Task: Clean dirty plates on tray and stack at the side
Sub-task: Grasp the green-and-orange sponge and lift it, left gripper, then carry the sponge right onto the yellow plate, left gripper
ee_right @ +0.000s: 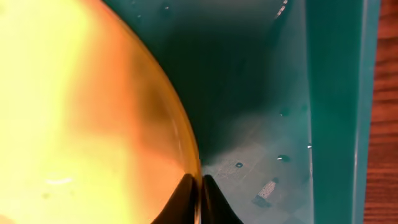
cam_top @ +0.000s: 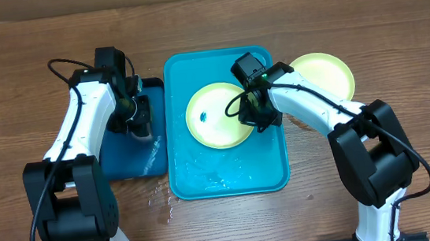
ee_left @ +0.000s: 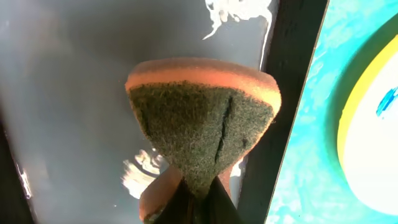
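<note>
A pale yellow-green dirty plate with a small blue smear lies in the turquoise tray. My right gripper is shut on the right rim of this plate, the thin edge pinched between its fingers. A second yellow-green plate rests on the table to the right of the tray. My left gripper hovers over the dark-blue tray and is shut on an orange sponge with a dark green scouring face. The turquoise tray's edge and the plate show at the right of the left wrist view.
The smaller dark-blue, black-rimmed tray sits left of the turquoise one, its wet floor streaked with foam. Water droplets lie on the wooden table near the trays' front. The turquoise tray's wall stands close right of the right gripper.
</note>
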Controlling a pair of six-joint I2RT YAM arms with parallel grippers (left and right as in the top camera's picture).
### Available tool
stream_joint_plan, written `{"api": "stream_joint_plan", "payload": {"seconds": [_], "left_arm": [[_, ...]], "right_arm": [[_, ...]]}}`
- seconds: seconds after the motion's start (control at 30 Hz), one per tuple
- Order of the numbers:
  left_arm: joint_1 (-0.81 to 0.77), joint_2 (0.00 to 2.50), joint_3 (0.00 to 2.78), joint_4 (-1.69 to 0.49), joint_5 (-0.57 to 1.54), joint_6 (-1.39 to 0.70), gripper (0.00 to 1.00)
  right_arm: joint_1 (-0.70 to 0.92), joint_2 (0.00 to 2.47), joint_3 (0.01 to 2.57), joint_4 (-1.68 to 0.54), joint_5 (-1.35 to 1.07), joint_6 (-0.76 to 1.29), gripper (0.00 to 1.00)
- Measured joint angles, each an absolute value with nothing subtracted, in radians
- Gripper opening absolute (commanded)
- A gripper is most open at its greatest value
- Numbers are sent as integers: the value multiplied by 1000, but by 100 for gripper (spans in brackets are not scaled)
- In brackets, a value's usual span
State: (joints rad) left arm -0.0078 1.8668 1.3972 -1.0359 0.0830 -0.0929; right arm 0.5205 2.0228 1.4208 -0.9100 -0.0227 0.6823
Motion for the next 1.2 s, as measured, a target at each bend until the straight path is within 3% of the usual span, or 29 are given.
{"api": "stream_joint_plan", "payload": {"seconds": [0.27, 0.37, 0.43, 0.47, 0.63, 0.77, 1.03, 1.1, 1.2], "left_arm": [[-8, 1867, 1397, -1036, 83, -93, 4], [-8, 1867, 1397, -1036, 83, -92, 4], [-8, 1867, 1397, -1036, 78, -92, 4], [-8, 1867, 1397, -1036, 78, -92, 4], [-8, 1867, 1397, -1036, 75, -91, 4], [-8, 1867, 1397, -1036, 74, -81, 4], [-8, 1867, 1397, -1036, 74, -74, 4], [-8, 1867, 1397, -1036, 74, -74, 4], [-8, 1867, 1397, -1034, 74, -74, 4]], "right_arm": [[541, 2023, 1421, -925, -16, 666, 4], [550, 2023, 1421, -927, -2, 657, 27], [553, 2023, 1419, -932, 7, 654, 35], [554, 2023, 1419, -931, 9, 649, 35], [557, 2023, 1419, -929, 16, 643, 14], [557, 2023, 1419, -937, 16, 651, 4], [557, 2023, 1419, -937, 15, 658, 5], [557, 2023, 1419, -937, 16, 660, 17], [557, 2023, 1419, -944, 19, 659, 24]]}}
